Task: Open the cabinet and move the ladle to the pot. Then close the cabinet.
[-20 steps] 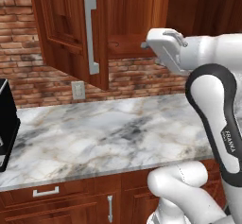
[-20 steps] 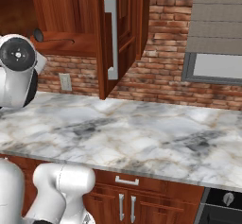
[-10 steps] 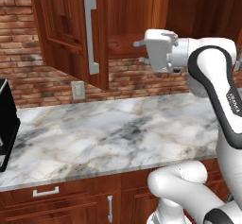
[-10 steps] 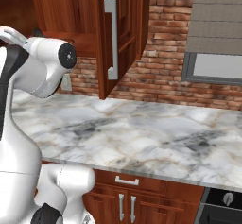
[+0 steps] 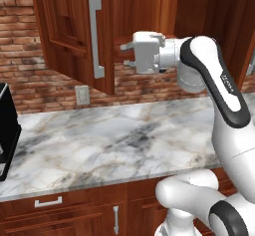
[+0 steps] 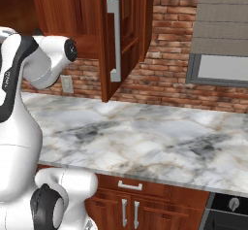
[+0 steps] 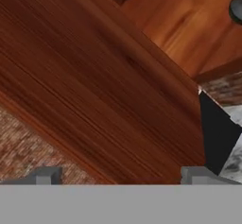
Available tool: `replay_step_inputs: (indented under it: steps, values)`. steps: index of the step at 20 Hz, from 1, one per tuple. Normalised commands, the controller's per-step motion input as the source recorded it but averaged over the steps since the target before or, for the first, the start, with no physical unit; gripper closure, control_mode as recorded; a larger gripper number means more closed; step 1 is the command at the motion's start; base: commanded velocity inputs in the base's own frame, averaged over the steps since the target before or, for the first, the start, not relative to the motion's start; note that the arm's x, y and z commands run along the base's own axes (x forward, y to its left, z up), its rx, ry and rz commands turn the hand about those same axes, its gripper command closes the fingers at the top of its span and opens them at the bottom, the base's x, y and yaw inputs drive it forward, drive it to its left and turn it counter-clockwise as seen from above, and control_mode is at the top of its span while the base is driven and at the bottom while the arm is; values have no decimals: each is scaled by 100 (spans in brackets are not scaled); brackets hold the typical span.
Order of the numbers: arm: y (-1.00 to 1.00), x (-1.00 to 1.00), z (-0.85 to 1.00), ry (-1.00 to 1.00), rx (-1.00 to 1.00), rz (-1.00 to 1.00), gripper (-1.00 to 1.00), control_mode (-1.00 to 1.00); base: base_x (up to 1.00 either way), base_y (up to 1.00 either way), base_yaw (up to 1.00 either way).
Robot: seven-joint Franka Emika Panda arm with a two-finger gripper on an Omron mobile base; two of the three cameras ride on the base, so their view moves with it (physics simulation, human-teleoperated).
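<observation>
Reaching up and across from its base, the white arm bends at a dark elbow joint and holds its wrist level, so the end effector (image 5: pixel 128 55) points sideways toward the open left door. Its two fingers stand wide apart with nothing between them; in the hand view the two small grey fingertips (image 7: pixel 47 175) sit far apart at the bottom edge, with bare wood between them.

Both doors of the cabinet hang open. The left door shows a raised rectangular panel in glossy reddish-brown wood and a long, flat silver bar handle (image 5: pixel 95 36) set vertically. From the right base view the other door (image 6: pixel 123 35) swings toward the camera, with its own pale bar handle (image 6: pixel 114 40). The hand view looks closely at a streaked, dark-grained wooden surface, with a lighter orange-brown interior beyond it and a small dark rounded shape (image 7: pixel 236 8) at the upper right edge, too cropped to identify.

Below lies the countertop (image 5: pixel 109 140), a polished white-and-grey marble slab, backed by a rough red brick wall (image 5: pixel 20 75) with a pale wall socket (image 5: pixel 82 95).
</observation>
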Motion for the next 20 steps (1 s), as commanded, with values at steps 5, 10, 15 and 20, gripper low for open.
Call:
replay_step_inputs:
  steps: [5,10,15,20]
  values:
    - [36,18,0,0,0,16,-100,-100,0,0,0]
    - [35,6,0,0,0,16,-100,-100,0,0,0]
    - [45,0,0,0,0,19,-100,-100,0,0,0]
    - [47,0,0,0,0,18,-100,-100,0,0,0]
